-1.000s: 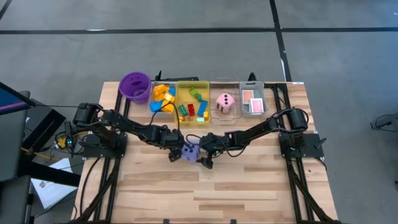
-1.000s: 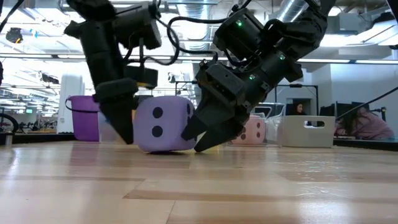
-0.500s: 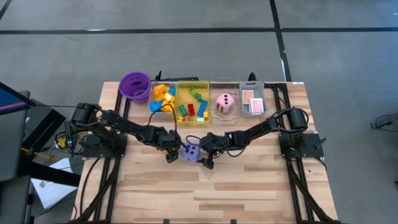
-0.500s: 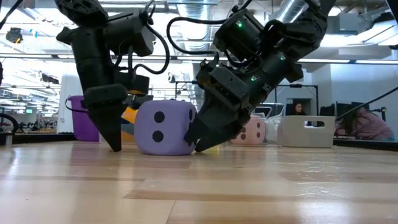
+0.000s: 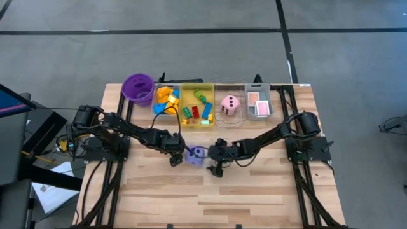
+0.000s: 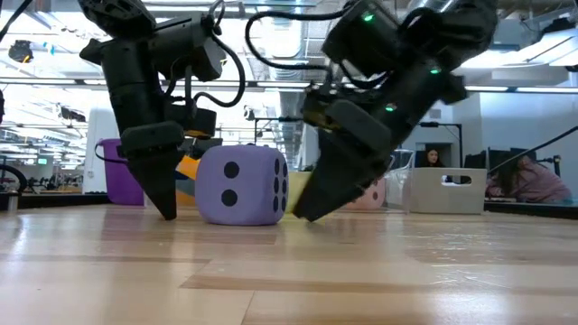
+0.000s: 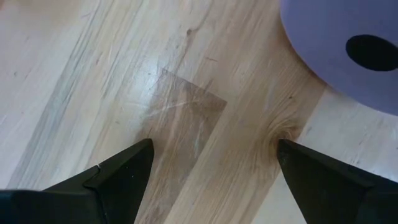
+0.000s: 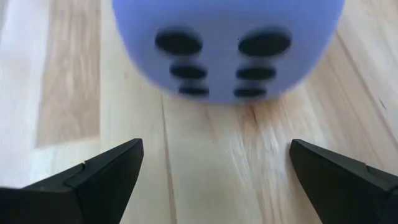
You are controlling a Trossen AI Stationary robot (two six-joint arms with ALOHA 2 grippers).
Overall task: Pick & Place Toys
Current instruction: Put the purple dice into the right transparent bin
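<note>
The soft purple cube-shaped die (image 6: 241, 185) sits on the wooden bench (image 5: 254, 191) between both spread, empty grippers: left gripper (image 5: 175, 157) just beside it, right gripper (image 5: 215, 163) seemingly slightly farther.

**Inspector A:** Lighting on the high view?

**Inspector B:** Even and diffuse from overhead. The table (image 5: 254, 184) is evenly lit and shadows beneath the arms are faint. No glare there.

**Inspector A:** Low view?

**Inspector B:** Backlit. Bright ceiling fixtures in the room behind leave both arms as near-silhouettes. The wood carries a soft sheen with pale reflections in the foreground, which is slightly soft. The purple die (image 6: 241, 185) is sharp and casts a short dark contact shadow.

**Inspector A:** Wrist views?

**Inspector B:** Left wrist: bright, a glossy patch of glare on the boards. Right wrist: the die (image 8: 227, 43) is close to the lens and clearly out of focus; wood grain behind is sharper.
</note>
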